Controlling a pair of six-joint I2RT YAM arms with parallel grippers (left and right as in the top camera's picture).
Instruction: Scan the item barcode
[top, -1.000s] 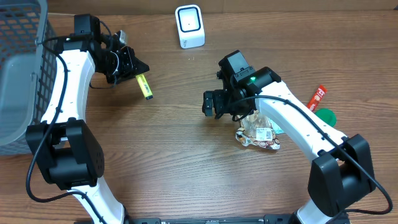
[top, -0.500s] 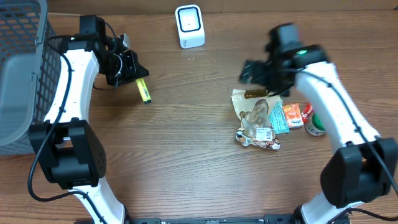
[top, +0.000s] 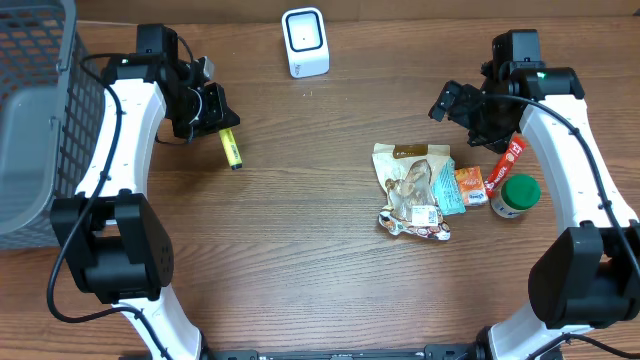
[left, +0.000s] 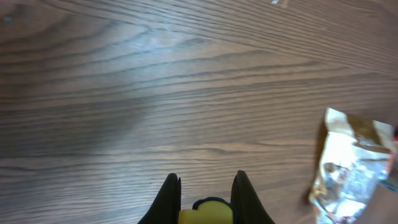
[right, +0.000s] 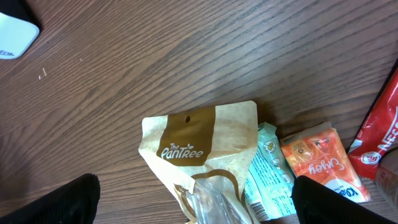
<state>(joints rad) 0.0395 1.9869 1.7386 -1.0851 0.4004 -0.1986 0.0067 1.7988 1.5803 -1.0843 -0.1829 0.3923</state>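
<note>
Brown wood-grain worktop (top: 300, 270), plain pale wall strip along the far edge. No room detail beyond that.

Task item: yellow stick (top: 231, 148), slim, with a dark tip at the near end. It is held far-left above the worktop, left of and nearer than the white scanner (top: 304, 42). Its tip is clear of the wood. No barcode readable on it. In the left wrist view only its yellow top end (left: 205, 214) shows, between the two dark tips.

Left fingers (top: 210, 106) are clenched on the yellow stick's far end; the wrist view shows both fingers (left: 168, 199) pressed on its sides.

Right fingers (top: 447, 101) are spread wide with nothing between them, far-right, beyond the item pile. In the wrist view the fingers (right: 68, 199) show only as dark tips at the bottom corners.

Pile, right of centre:
- tan "The PanTree" pouch (top: 410, 175)
- teal packet (top: 446, 190) and orange packet (top: 469, 185) beside it
- red stick pack (top: 510, 157)
- green-lidded jar (top: 519, 190), upright
- patterned near end of the pouch, with a white label (top: 420, 222)

Container: grey mesh basket (top: 30, 60) at the far-left edge; what is inside cannot be made out.
</note>
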